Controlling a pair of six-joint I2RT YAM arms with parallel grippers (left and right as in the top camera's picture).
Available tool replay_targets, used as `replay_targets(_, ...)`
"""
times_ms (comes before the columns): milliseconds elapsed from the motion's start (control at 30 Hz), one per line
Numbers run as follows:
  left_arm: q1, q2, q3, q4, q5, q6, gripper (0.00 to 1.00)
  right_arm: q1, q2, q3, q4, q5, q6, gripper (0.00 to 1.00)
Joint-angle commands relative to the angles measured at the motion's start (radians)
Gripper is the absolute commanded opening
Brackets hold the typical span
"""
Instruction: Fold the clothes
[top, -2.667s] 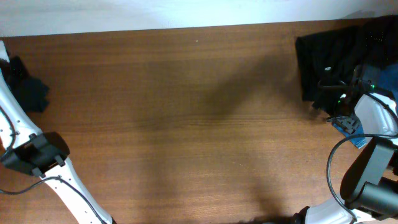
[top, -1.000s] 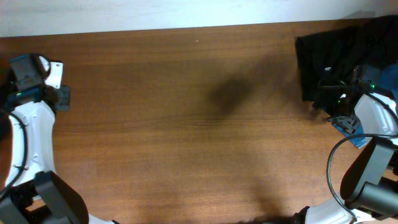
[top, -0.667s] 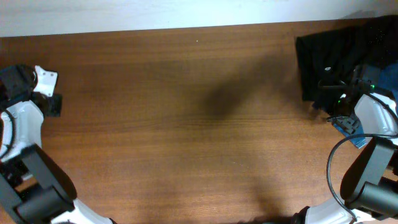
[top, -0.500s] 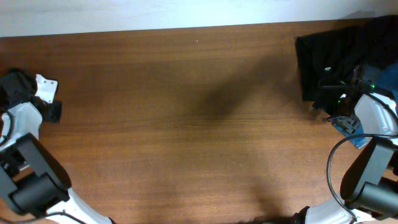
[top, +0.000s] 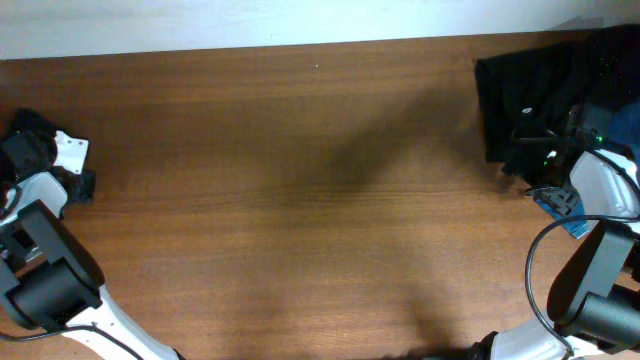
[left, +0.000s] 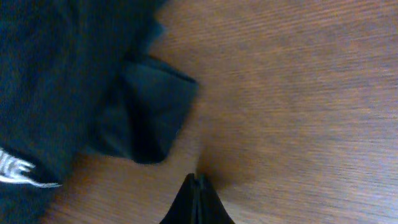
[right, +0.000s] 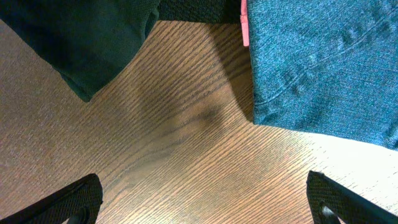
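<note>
Because the wooden table carries the black T-shirt rumpled at its far left edge, I judge a careless pull could drag it overboard. A blue garment lies under my wide-open right gripper and could be snagged instead; my left gripper, beside the black T-shirt, is closed on nothing.

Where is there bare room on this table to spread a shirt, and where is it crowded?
The table is bare wood across its middle, from the black T-shirt by the left fingers at the left edge to the dark clothes far right. That corner is crowded: dark clothes, blue cloth, the right arm.
</note>
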Motion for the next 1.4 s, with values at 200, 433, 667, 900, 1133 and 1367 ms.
replay_targets(200, 0.010, 0.045, -0.006, 0.133, 0.030, 0.039, 0.00, -0.005, -0.012, 0.012, 0.001, 0.019, 0.011, 0.99)
replay_targets(433, 0.020, 0.077, -0.006, 0.240, 0.102, 0.039, 0.00, -0.005, -0.012, 0.012, 0.001, 0.019, 0.011, 0.99)
replay_targets(667, 0.034, 0.149, -0.006, 0.317, 0.109, 0.061, 0.00, -0.005, -0.012, 0.012, 0.001, 0.019, 0.011, 0.99)
replay_targets(900, 0.035, 0.155, 0.003, 0.446, 0.108, 0.060, 0.00, -0.005, -0.012, 0.012, 0.001, 0.019, 0.011, 0.99)
replay_targets(1133, 0.040, 0.174, 0.067, 0.516, 0.169, -0.031, 0.01, -0.005, -0.012, 0.012, 0.001, 0.019, 0.011, 0.99)
replay_targets(1367, 0.048, 0.249, 0.222, 0.460, 0.438, -0.223, 0.06, -0.005, -0.012, 0.012, 0.001, 0.019, 0.011, 0.98)
